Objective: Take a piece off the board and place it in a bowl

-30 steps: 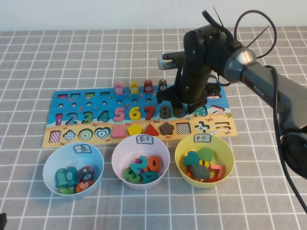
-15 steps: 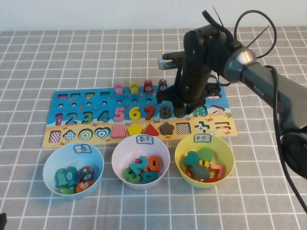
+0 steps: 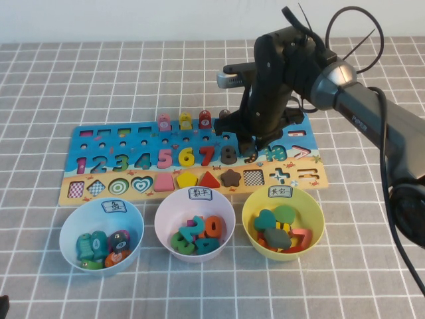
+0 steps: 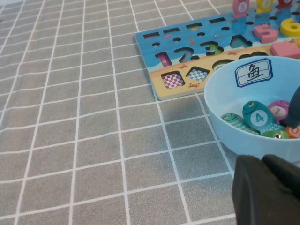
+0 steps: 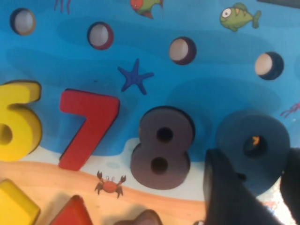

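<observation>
Right gripper point(image 5: 255, 187) grasps the 9 point(image 5: 253, 143) over the board point(image 3: 106, 136), apparently by its tail; a thin hold risks dropping it short of the pink bowl point(image 3: 166, 209). Left gripper point(image 4: 265, 190) sits parked, fingers together.

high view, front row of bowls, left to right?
light blue bowl → the bowl, pale pink → yellow-green bowl. Behind them, the right claw is at the piece on the board. Left claw sits beside the blue bowl.
</observation>
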